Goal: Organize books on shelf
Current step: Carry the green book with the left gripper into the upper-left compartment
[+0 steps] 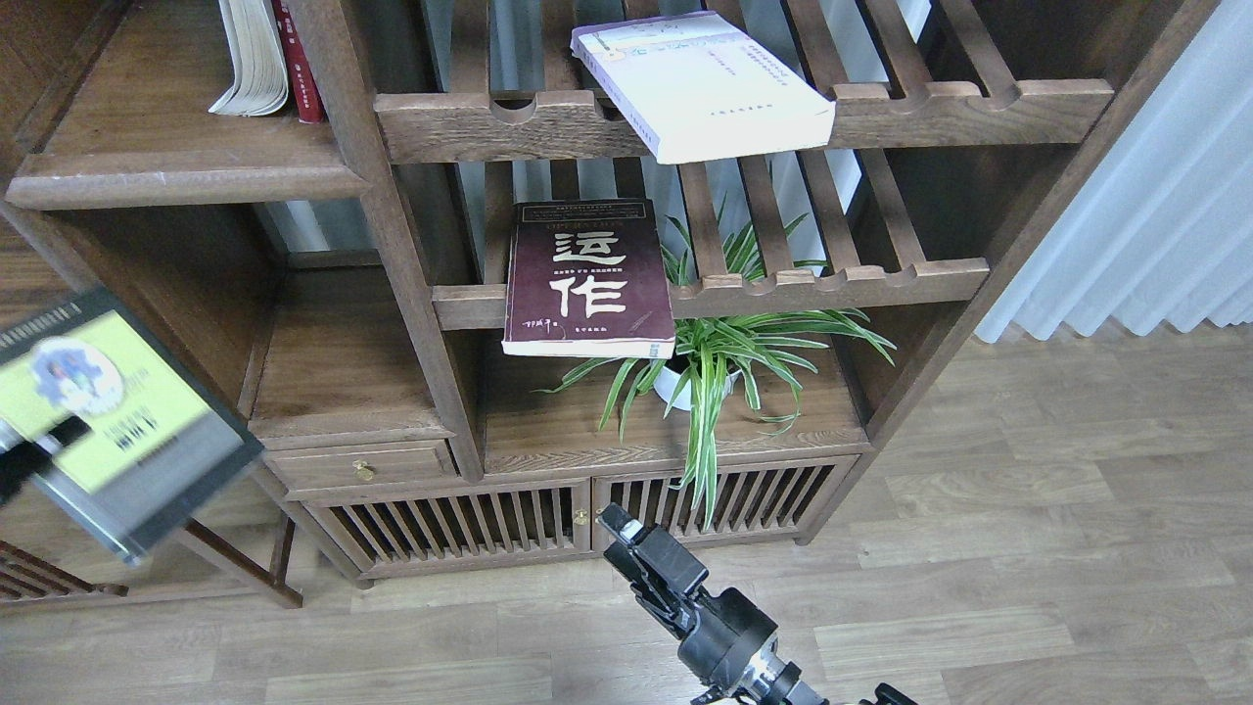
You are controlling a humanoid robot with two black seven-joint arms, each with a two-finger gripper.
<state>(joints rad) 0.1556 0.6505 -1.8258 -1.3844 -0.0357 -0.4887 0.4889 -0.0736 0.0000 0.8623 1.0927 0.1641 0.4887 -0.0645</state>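
My left gripper (54, 437) at the far left edge is shut on the black-grey book with a yellow-green panel (113, 421), held tilted and blurred in front of the bookcase's left side. The maroon book (587, 279) lies flat on the lower slatted rack. The white-lavender book (700, 83) lies askew on the upper slatted rack. The solid shelf (186, 181) is at the upper left, above the held book. My right gripper (626, 534) points up near the cabinet doors at bottom centre, empty; its fingers cannot be told apart.
Two books (264, 59) stand at the shelf's right end. A potted spider plant (715, 362) sits under the maroon book. A small drawer (362, 468) and slatted cabinet doors (460, 524) are below. A white curtain (1145, 215) hangs at the right.
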